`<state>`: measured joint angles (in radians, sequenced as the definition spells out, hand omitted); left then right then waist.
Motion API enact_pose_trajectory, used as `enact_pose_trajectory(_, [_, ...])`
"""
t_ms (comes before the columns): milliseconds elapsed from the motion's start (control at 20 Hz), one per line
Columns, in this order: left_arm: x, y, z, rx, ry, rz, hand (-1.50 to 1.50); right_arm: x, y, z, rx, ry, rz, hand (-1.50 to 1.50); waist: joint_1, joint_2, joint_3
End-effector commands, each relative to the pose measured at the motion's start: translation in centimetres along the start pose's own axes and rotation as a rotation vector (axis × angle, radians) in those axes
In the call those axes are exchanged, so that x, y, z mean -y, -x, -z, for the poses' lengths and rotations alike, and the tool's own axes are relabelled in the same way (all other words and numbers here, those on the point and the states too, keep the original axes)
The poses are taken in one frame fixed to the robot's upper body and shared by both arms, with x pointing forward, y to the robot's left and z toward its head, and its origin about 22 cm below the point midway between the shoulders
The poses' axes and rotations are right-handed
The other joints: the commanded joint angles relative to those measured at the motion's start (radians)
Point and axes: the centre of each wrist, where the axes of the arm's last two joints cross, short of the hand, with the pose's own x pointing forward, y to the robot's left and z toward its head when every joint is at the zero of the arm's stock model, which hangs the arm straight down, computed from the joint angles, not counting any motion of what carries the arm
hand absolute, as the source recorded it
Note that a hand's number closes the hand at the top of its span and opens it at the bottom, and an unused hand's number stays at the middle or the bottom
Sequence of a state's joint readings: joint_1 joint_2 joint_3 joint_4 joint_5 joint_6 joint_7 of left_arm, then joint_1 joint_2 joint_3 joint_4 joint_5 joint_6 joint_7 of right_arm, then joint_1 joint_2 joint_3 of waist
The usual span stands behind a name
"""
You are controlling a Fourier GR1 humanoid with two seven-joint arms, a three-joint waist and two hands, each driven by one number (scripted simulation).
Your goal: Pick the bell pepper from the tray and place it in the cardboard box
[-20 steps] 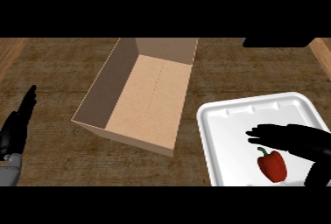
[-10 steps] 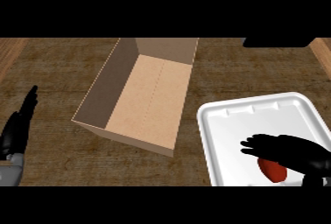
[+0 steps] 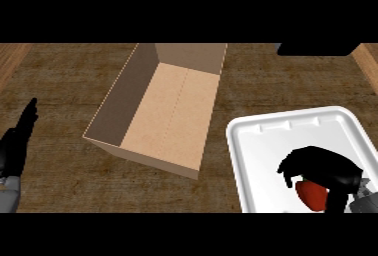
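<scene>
1 worktop (image 3: 66,75). 1 cardboard box (image 3: 166,120), open, up-left of the right robot hand (image 3: 321,167); no print legible. 1 white tray (image 3: 273,135) under that hand, bottom edge cut off. 1 red bell pepper (image 3: 313,195) on tray, fingers curled over it, mostly hidden. Left robot hand (image 3: 18,137) at left edge, fingers straight.
</scene>
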<state>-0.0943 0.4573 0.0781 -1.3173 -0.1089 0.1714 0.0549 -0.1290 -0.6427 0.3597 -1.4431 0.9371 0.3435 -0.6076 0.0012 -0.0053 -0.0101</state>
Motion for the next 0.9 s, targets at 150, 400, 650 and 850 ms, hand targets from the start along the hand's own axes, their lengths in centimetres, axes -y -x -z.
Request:
enact_pose_trajectory(150, [1.1,0.1,-0.5,-0.002,-0.010,0.000,0.00,-0.1,1.0,1.6,-0.017,0.188,-0.070,1.50,0.004,0.006,0.011])
enact_pose_trajectory(400, [1.5,-0.7,0.6,0.030,0.025,-0.009,0.00,8.3,4.5,3.9,-0.115,0.306,0.000,1.50,0.035,0.016,0.011])
enact_pose_trajectory(650, [2.5,-0.9,0.3,0.036,0.032,0.006,0.00,12.6,7.8,3.7,-0.239,0.476,-0.044,1.50,0.044,0.020,0.012])
enact_pose_trajectory(850, [-0.1,-1.2,0.5,0.032,0.008,0.013,0.00,15.5,8.0,4.5,-0.202,0.589,-0.058,1.50,0.028,0.012,0.011])
